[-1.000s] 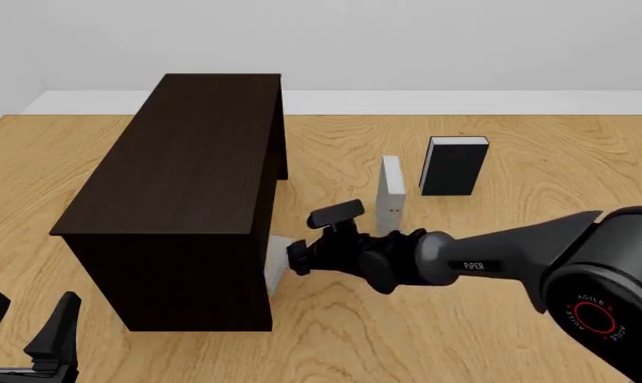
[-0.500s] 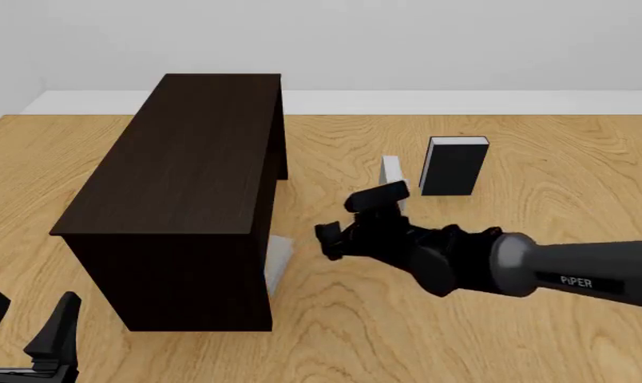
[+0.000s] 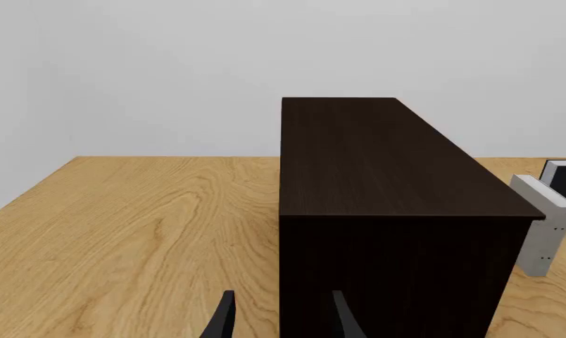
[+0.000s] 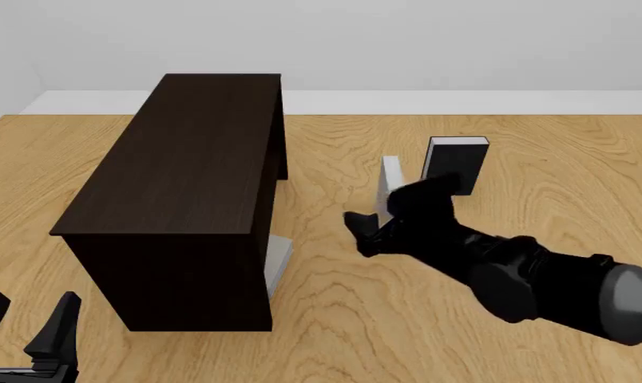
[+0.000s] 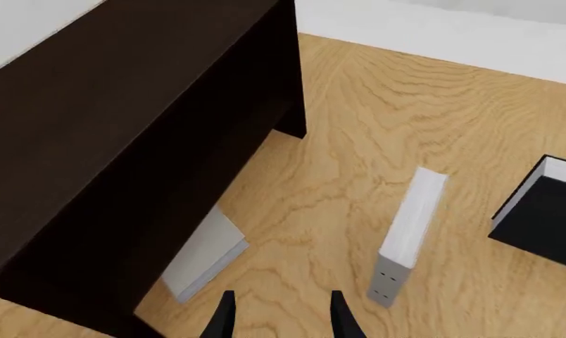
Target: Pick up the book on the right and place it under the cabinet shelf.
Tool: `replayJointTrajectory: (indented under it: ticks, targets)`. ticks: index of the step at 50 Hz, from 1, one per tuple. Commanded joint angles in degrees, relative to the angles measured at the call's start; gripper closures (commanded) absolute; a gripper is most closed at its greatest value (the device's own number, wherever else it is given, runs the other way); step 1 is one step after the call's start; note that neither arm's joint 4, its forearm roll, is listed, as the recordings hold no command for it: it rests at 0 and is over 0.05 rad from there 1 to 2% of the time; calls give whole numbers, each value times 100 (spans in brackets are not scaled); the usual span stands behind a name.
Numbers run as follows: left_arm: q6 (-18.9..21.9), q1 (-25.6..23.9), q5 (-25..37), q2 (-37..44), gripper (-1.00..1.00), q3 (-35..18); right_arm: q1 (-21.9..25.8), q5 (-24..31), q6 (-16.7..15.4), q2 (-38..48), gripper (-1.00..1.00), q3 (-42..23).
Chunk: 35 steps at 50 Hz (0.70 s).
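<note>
The right end effector (image 4: 377,223) hung with its fingers spread and nothing between them, apart from the long dark-brown wood-grain cabinet shelf (image 4: 183,183) on the tabletop (image 4: 534,167). The thick light-grey hardcover book (image 4: 277,260) lay tucked under the cabinet shelf's right side, its outer edge and two corners showing and the rest hidden. The left end effector (image 4: 28,335), also spread and empty, sat cut off near the cabinet shelf's front corner.

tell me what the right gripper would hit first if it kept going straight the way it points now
Probably bare table. In the right wrist view the open right gripper aims down at wood between the grey book lying half under the cabinet and the upright grey book. Depth is unclear.
</note>
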Motion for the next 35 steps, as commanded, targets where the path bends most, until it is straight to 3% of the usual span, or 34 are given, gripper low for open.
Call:
replayJointTrajectory:
  ticks: [1, 35]
  targets:
    - [-1, -1, -10, 12, -100, -1, 25, -46, 115, -645, -100, 292]
    - [-1, -2, -10, 12, -100, -1, -161, 305, -123, -2696, -100, 1278]
